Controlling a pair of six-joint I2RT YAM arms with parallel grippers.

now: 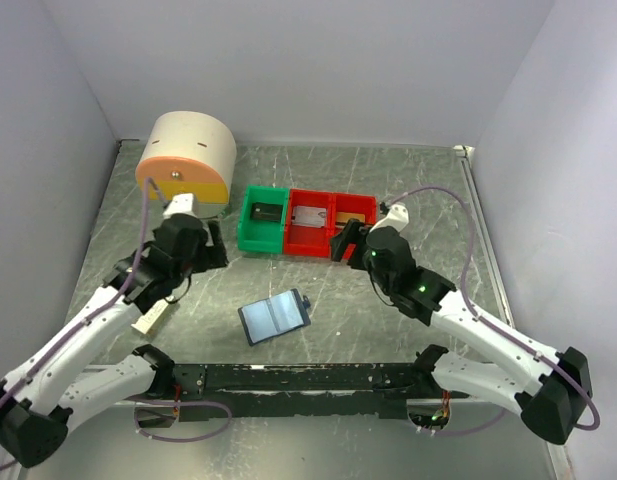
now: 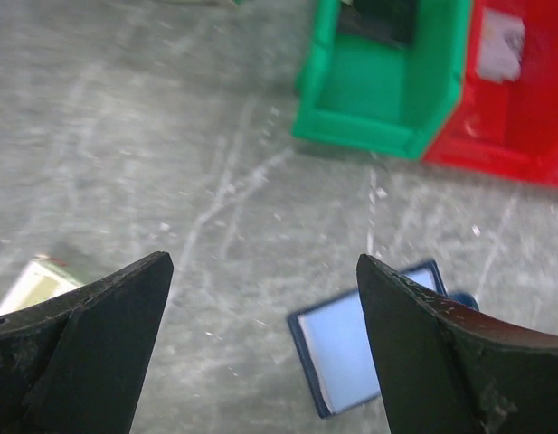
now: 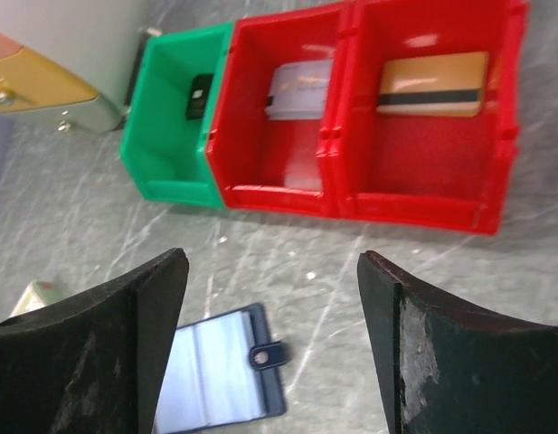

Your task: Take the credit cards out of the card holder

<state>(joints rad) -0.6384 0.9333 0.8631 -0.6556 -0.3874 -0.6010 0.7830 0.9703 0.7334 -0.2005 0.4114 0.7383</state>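
Observation:
The card holder [image 1: 273,316] lies open on the table, pale blue-grey lining up, strap tab to the right. It also shows in the left wrist view [image 2: 351,348] and the right wrist view [image 3: 220,375]. A pale grey credit card [image 3: 301,89] lies in the middle red bin [image 1: 310,235]. A gold-tan credit card [image 3: 432,83] lies in the right red bin [image 1: 356,225]. My left gripper [image 2: 260,271] is open and empty, above the table left of the holder. My right gripper [image 3: 272,262] is open and empty, above the table between the bins and the holder.
A green bin [image 1: 261,238] holding a small dark object [image 3: 202,95] stands left of the red bins. A round cream and orange container [image 1: 186,158] stands at the back left. A cream box [image 1: 153,315] lies partly under the left arm.

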